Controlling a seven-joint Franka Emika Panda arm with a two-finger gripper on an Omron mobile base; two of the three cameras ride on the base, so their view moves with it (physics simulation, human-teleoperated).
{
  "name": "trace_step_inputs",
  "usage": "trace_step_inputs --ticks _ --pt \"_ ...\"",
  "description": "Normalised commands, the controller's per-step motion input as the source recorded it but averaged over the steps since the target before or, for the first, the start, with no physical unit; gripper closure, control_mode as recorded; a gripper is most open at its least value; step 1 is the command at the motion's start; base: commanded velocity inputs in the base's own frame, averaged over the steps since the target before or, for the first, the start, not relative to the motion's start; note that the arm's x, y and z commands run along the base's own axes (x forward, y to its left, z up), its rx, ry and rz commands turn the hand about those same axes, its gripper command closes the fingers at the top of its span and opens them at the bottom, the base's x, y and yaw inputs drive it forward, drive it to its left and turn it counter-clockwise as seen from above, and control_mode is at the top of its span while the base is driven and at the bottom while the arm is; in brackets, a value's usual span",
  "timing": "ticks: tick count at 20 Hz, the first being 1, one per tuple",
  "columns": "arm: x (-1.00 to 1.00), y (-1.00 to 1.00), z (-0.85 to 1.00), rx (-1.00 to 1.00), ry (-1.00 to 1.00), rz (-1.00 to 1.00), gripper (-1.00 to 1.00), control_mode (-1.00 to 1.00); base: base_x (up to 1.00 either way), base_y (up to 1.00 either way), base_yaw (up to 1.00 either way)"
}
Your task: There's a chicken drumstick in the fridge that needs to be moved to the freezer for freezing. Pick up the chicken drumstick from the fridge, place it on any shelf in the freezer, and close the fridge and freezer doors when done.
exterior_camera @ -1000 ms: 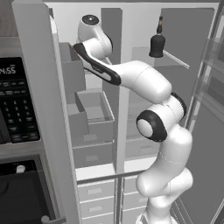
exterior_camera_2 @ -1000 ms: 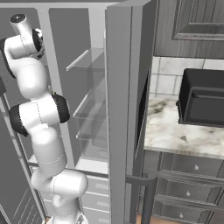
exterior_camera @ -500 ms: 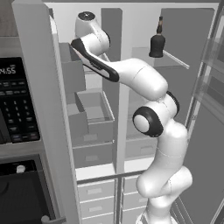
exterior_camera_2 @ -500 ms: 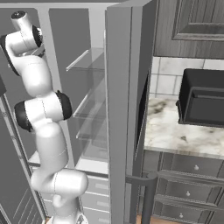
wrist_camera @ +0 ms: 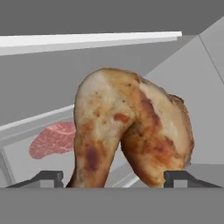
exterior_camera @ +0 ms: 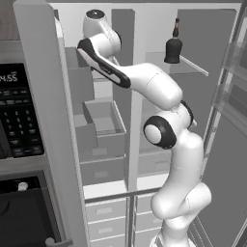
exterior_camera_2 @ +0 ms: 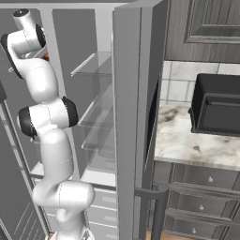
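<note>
Gripper (wrist_camera: 113,178) with fingertips (wrist_camera: 48,177) spread wide on either side of the chicken drumstick (wrist_camera: 131,140), apparently holding it. Drumstick stands between them in the freezer (exterior_camera: 99,120), broad end raised, long axis slanting down toward the camera. Beyond, pink raw meat (wrist_camera: 54,139) behind a shelf edge

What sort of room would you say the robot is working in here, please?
Most likely a home kitchen: a tall side-by-side fridge and freezer stand open, a microwave keypad sits to their left, and a marble-look counter over grey drawers lies to their right.
</note>
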Motion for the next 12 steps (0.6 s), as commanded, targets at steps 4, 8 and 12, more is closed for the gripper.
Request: trace_step_inputs --ticks 4,8,12 --pt "-0.35 0.12 -0.67 0.13 -0.26 0.0 -1.0 -1.0 0.0 0.0 0.0" --pt "-0.06 0.05 -1.0 0.12 -0.35 0.02 -1.0 -1.0 0.0 0.0 0.0" --pt "0.0 0.0 -1.0 0.11 -0.38 0.03 -1.0 -1.0 0.0 0.0 0.0"
